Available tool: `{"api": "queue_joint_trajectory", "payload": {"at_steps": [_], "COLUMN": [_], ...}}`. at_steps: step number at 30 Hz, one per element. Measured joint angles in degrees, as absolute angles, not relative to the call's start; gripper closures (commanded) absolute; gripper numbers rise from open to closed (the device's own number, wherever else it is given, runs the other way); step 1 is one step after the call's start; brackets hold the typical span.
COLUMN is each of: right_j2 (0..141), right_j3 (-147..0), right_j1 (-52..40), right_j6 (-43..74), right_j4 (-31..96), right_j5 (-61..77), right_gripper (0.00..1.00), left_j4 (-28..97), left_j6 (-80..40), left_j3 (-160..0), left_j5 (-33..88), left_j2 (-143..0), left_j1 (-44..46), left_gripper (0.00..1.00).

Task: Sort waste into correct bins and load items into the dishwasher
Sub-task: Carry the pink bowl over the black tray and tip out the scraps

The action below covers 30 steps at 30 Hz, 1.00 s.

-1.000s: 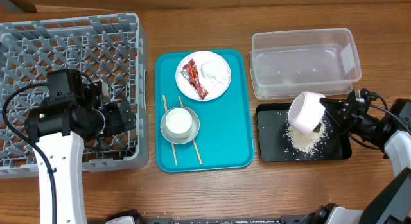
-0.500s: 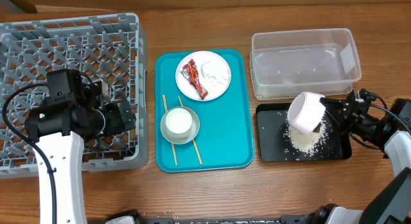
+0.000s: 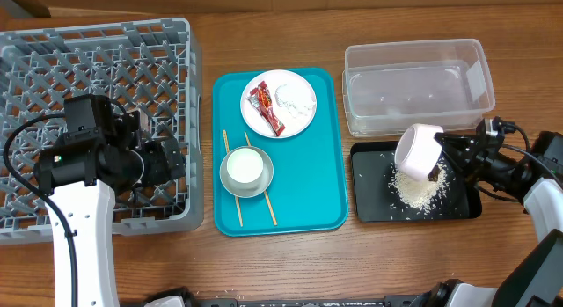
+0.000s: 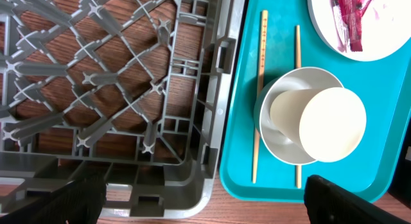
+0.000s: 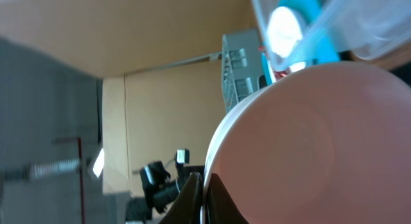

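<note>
Overhead, the right gripper [image 3: 440, 159] clamps the rim of a small bowl [image 3: 417, 149], tipped on its side above the black tray [image 3: 371, 206] — white rice [image 3: 413, 191] lies heaped beneath. Left gripper [image 3: 170, 163], fingers spread wide and empty, hovers over the near-right corner of the grey dish rack [image 3: 88, 43].

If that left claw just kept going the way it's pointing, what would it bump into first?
Probably the right wall of the grey rack, since the left gripper points right over it. If it clears that wall, next comes the bowl holding a cup. Height is unclear.
</note>
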<state>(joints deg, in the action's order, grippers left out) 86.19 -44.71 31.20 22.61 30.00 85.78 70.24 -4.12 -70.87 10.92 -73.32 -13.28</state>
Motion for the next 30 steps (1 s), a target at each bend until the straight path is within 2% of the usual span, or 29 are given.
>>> {"api": "queue_joint_trajectory", "payload": {"at_steps": [12,17,24,30], "right_j2": [86.19,86.19,83.61,78.78], "right_j3": [-44.71,-44.75,-50.04,-62.33], "right_j1": [29.63,25.12,17.08,7.25], "right_j6": [16.38,16.01,14.96,11.62], "right_j4": [29.69,31.09,41.74,51.77], "right_j5": [86.24,83.68,71.11,53.76], "right_gripper": [0.96,0.96,0.96,0.96], "left_j4": [70.24,70.22,70.19,70.02], "left_j6": [-4.12,-4.12,-4.12,-4.12], "left_j3": [-70.87,-70.87,-70.87,-70.87], "left_j5": [10.92,10.92,10.94,10.92], "left_j2": [-73.32,-73.32,-73.32,-73.32], "left_j1": [-13.28,-13.28,-13.28,-13.28], "left_gripper": [0.0,0.0,0.0,0.0]}}
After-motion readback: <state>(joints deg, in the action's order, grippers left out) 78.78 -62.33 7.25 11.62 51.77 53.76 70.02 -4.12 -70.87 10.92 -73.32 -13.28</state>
